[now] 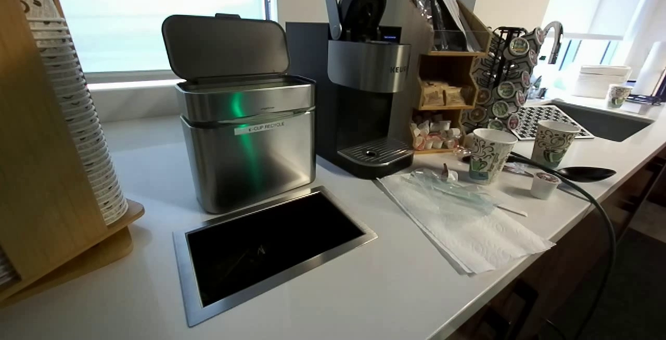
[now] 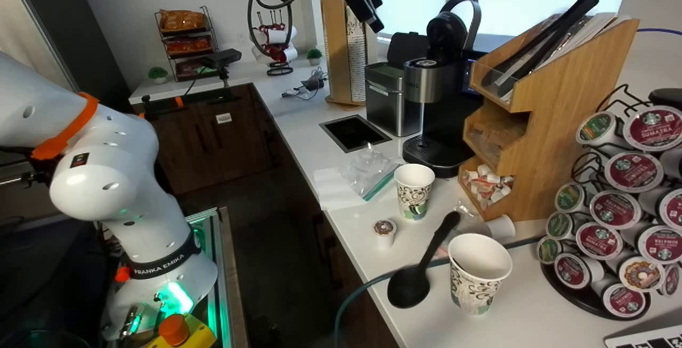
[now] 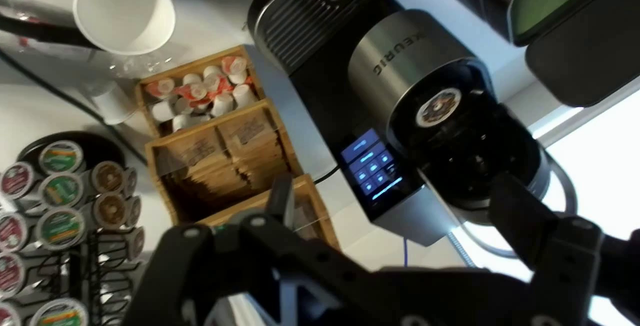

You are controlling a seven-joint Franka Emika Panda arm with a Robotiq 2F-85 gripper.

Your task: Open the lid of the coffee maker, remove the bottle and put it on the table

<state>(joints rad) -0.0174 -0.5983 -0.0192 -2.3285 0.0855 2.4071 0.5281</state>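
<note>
The coffee maker [image 1: 368, 66] stands upright at the back of the white table [image 1: 395, 293]; it also shows in an exterior view [image 2: 421, 84] and the wrist view [image 3: 400, 56]. Its lid [image 1: 362, 9] is raised, with the handle up, as also in an exterior view [image 2: 446, 31] and the wrist view [image 3: 480, 161]. The bottle, a pod-size container with a round patterned top [image 3: 438, 108], sits in the machine's open top; its sides are hidden. My gripper [image 3: 395, 206] is open and empty, its fingers spread. In an exterior view the gripper [image 2: 367, 4] hangs above the counter, apart from the machine.
A steel bin [image 1: 250, 158] with raised lid stands beside the machine. A wooden organizer [image 2: 575, 108] and pod carousel [image 2: 618, 215] stand on the other side. Paper cups [image 2: 414, 191], a loose pod [image 2: 384, 233], a black spoon [image 2: 410, 285] and a plastic bag [image 2: 370, 169] lie in front.
</note>
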